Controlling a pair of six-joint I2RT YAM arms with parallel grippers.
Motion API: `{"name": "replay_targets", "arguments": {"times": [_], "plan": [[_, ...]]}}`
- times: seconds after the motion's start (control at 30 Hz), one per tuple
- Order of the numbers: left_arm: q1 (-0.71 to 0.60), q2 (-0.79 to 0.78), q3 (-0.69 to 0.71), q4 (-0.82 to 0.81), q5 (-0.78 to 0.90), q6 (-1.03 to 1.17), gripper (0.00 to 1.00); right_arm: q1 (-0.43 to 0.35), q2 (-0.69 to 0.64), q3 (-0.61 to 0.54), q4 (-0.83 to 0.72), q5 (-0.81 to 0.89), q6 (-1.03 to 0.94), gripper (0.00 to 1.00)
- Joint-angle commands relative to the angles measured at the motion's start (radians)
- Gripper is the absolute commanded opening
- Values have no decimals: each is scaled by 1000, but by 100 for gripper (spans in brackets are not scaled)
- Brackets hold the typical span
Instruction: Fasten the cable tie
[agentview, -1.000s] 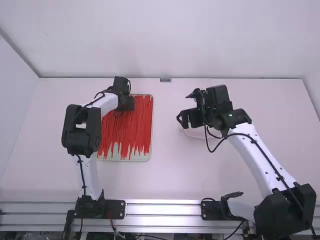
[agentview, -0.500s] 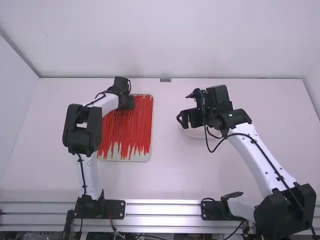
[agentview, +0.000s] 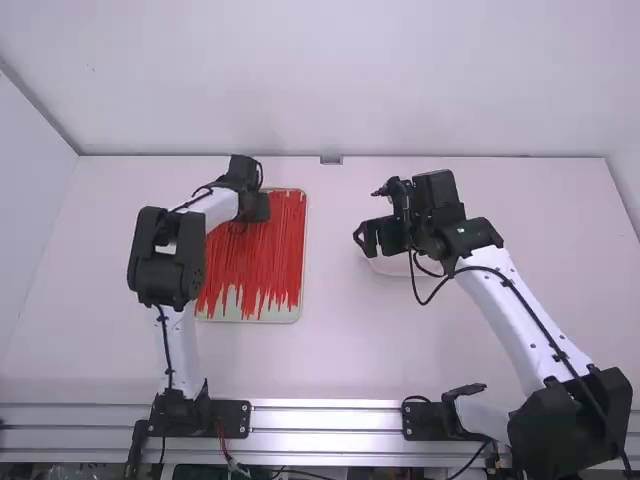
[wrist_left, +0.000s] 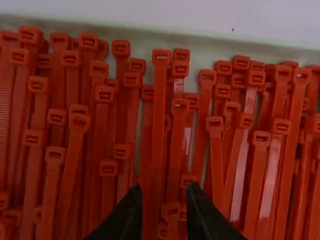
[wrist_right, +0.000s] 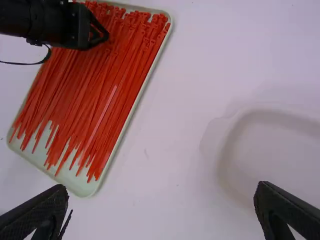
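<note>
On the white bench (agentview: 450, 330) a pale tray (agentview: 250, 317) lies left of the middle. It is full of red cable ties (wrist_left: 100, 125), which lie side by side along the length of the tray. Their square heads are at the far end and their thin tails point to the near end. Some tails stop short, so a bare strip of the tray shows there.

The left gripper (wrist_left: 163, 192) is low over the far end of the tray, just behind the heads of the ties. Its two black fingers (wrist_left: 127, 215) are part open and closing, with a few ties lying in the gap between them. I cannot tell if the fingertips touch the ties beneath them, and no tie is lifted out of the pile.

The right gripper (agentview: 378, 215) is right of the tray, well apart from it, and hangs above the bench. Its fingers are spread wide and hold nothing. Under it, a shallow white dish (wrist_right: 215, 145) sits on the bench to the right of the tray. Inside the dish I can make out nothing.
</note>
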Motion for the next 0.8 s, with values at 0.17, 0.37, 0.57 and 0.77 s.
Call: {"name": "replay_targets", "arguments": {"times": [0.17, 0.37, 0.57, 0.77], "plan": [[-14, 33, 13, 13, -7, -2, 20, -5, 7, 32, -1, 3, 2, 99], [-14, 33, 13, 10, -8, -2, 18, -6, 7, 32, 0, 8, 0, 99], [-14, 27, 13, 9, -28, -3, 15, -5, 7, 32, 0, 25, 2, 99], [-14, 14, 43, -43, -68, -2, 15, -6, 7, 32, 0, 24, 2, 99]]}}
